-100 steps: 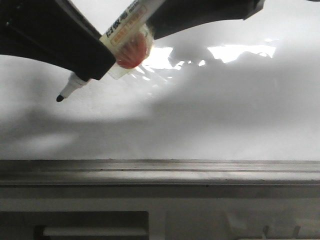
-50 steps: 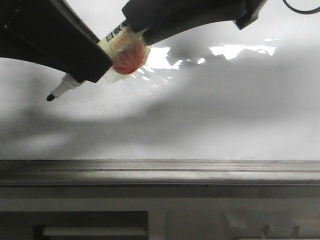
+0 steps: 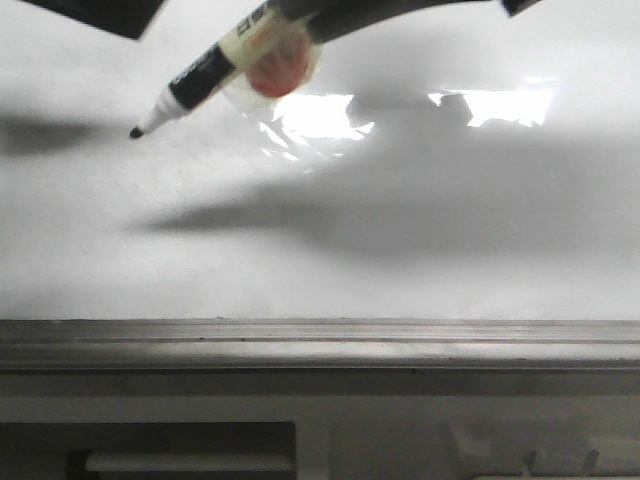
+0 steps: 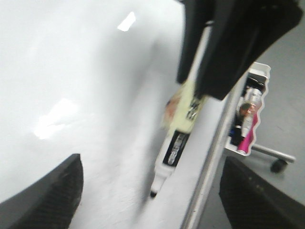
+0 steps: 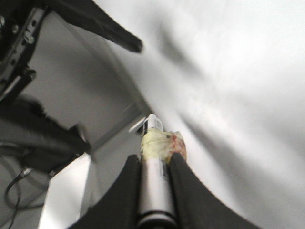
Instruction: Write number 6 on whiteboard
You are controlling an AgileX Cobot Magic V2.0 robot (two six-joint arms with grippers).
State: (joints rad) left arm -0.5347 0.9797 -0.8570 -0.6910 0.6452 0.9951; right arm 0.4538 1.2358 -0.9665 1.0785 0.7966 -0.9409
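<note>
- The whiteboard [image 3: 420, 260] fills most of the front view, glossy white-grey with a bright rectangular reflection near its top and soft shadows of the arms across it. No black stroke shows on it in any view, so by my reading the number 6 has not been started and the whole figure is left to draw.
- The marker [image 3: 195, 82] hangs over the upper left of the board in the front view, slanted, with its black tip [image 3: 135, 132] lowest and pointing down and to the left. The tip's shadow lies apart from it, which suggests that the tip is off the surface, though the glare makes contact hard to rule out.
- A yellowish wrap with a red patch [image 3: 276, 68] circles the barrel where it is gripped.
- The right gripper [image 5: 153, 191] pinches the marker barrel between its two dark fingers [image 5: 125, 191], just behind the wrap.
- The left gripper [image 4: 150, 200] holds nothing; its jaws are spread wide, with the marker and board seen between them. In the front view only a dark corner [image 3: 100, 12] of that arm shows at the top left.
- A dark grey ledge [image 3: 320, 345] runs along the board's lower edge.
- Beyond the board's edge, the left wrist view shows a holder with pens [image 4: 248, 119], one of them pink.
</note>
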